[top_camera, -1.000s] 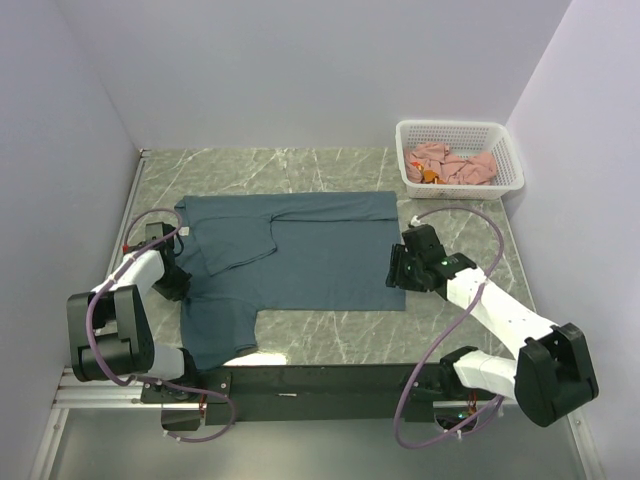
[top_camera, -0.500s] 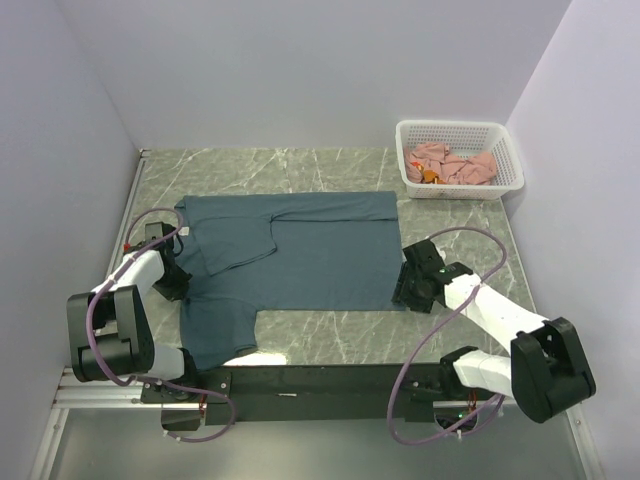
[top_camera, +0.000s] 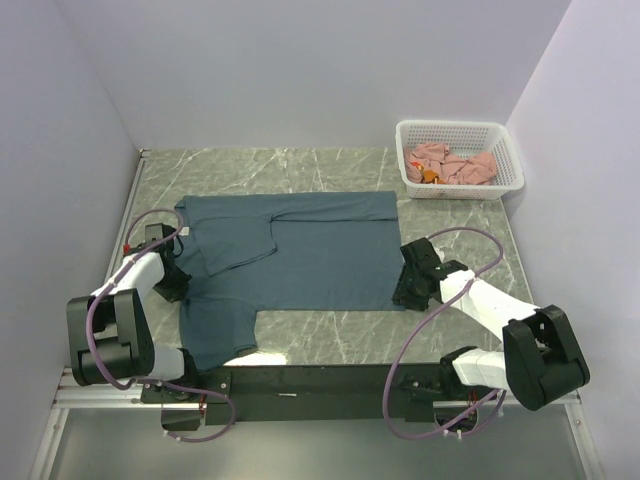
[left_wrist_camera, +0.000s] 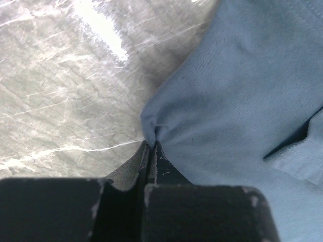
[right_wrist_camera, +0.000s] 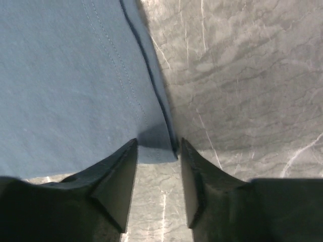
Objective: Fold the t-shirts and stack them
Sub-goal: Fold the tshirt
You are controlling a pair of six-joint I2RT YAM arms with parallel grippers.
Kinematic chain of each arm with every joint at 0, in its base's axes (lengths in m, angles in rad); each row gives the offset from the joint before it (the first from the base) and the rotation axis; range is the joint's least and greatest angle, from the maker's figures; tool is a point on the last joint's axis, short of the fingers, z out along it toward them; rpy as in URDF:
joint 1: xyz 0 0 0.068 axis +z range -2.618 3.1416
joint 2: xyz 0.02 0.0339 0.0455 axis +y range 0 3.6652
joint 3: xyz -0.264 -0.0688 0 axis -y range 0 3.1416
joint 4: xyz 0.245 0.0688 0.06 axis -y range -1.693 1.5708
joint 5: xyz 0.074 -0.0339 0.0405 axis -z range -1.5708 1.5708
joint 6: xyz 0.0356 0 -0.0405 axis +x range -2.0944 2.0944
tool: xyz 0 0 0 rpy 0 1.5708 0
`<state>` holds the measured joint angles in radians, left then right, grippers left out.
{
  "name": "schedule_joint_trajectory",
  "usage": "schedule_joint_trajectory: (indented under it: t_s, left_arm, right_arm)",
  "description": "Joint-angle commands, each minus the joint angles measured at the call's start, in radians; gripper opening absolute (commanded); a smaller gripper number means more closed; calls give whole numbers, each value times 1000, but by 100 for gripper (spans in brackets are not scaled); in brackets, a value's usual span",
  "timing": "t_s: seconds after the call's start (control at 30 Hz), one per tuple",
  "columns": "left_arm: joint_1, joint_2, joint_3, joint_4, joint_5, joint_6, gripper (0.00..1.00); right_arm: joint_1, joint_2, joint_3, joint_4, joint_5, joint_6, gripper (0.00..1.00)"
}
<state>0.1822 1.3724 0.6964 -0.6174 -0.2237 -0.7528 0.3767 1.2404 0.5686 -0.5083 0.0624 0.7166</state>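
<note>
A dark slate-blue t-shirt (top_camera: 310,255) lies spread flat on the marble table, one sleeve folded in over its chest. My left gripper (top_camera: 177,284) is at the shirt's left edge. In the left wrist view that gripper (left_wrist_camera: 150,145) is shut on a small pinch of the blue t-shirt (left_wrist_camera: 242,101). My right gripper (top_camera: 405,291) is low at the near right corner of the shirt. In the right wrist view it (right_wrist_camera: 158,146) is open, its fingers straddling the hem corner of the t-shirt (right_wrist_camera: 65,80). Salmon-pink t-shirts (top_camera: 455,165) lie crumpled in the basket.
A white lattice basket (top_camera: 458,125) stands at the back right corner of the table (top_camera: 330,345). Walls close in on the left, back and right. Bare marble shows beside the shirt in both wrist views (left_wrist_camera: 60,91) (right_wrist_camera: 242,75).
My right gripper has slid toward me along the shirt's right hem to its near corner, and its jaws have narrowed. My left gripper has closed on the shirt's edge.
</note>
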Motion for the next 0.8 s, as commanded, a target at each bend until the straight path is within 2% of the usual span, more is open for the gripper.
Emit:
schedule_joint_trajectory:
  t_s: [0.0, 0.13, 0.17, 0.27, 0.43, 0.77]
  left_arm:
    - [3, -33, -9, -24, -35, -17, 1]
    - [5, -41, 0, -47, -63, -37, 1]
    - [5, -44, 8, -57, -65, -39, 1]
    - [3, -56, 18, -77, -68, -43, 1]
    - [3, -75, 46, -105, -46, -51, 1]
    - [5, -12, 218, -171, -23, -39, 1]
  right_arm:
    - [-4, 34, -18, -9, -6, 17, 43]
    - [-4, 19, -21, -32, -6, 7, 27]
    - [-4, 16, -22, -36, 0, 6, 16]
    - [-10, 4, -13, -55, 11, -2, 0]
    - [-28, -9, 23, -91, 23, -32, 0]
    - [-99, 43, 244, -164, 25, -109, 0]
